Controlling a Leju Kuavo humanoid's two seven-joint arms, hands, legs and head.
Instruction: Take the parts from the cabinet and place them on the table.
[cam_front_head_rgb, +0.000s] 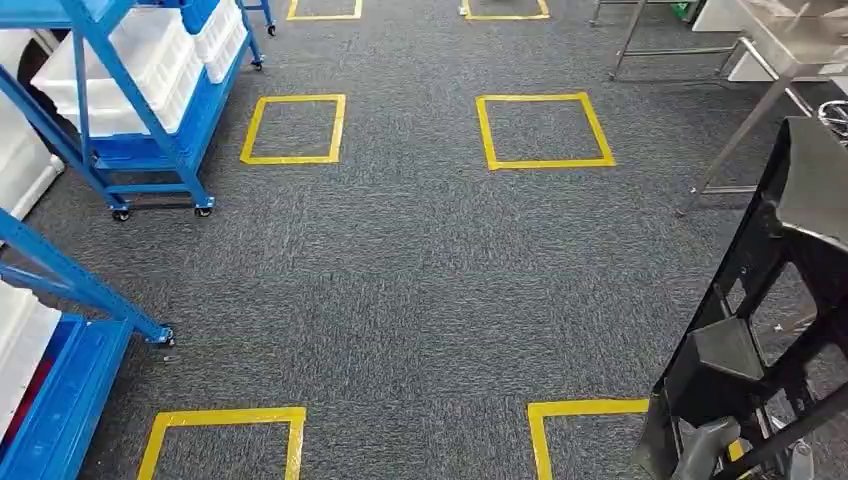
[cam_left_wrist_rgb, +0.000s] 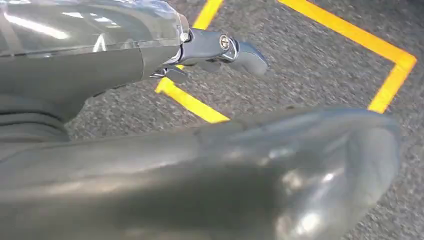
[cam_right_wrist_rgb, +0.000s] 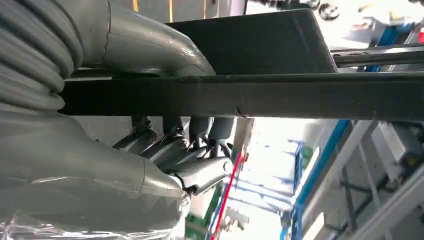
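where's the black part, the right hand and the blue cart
black part (cam_front_head_rgb: 800, 190), head view, on its upper panel
right hand (cam_right_wrist_rgb: 170, 150), right wrist view, on its fingers curled round the part's bar
blue cart (cam_front_head_rgb: 150, 150), head view, on its frame

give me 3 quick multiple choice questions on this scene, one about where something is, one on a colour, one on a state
1. In the head view, where is the black part?
A. lower right
B. upper left
C. centre of the floor

2. What colour are the taped squares on the carpet?
A. red
B. yellow
C. white

3. What is the right hand doing?
A. hanging with nothing in it
B. resting flat on a table
C. gripping the black part

Answers:
1. A, the part rises along the lower right edge of the head view.
2. B, every taped outline on the grey carpet is yellow.
3. C, in the right wrist view the fingers wrap a bar of the black part.
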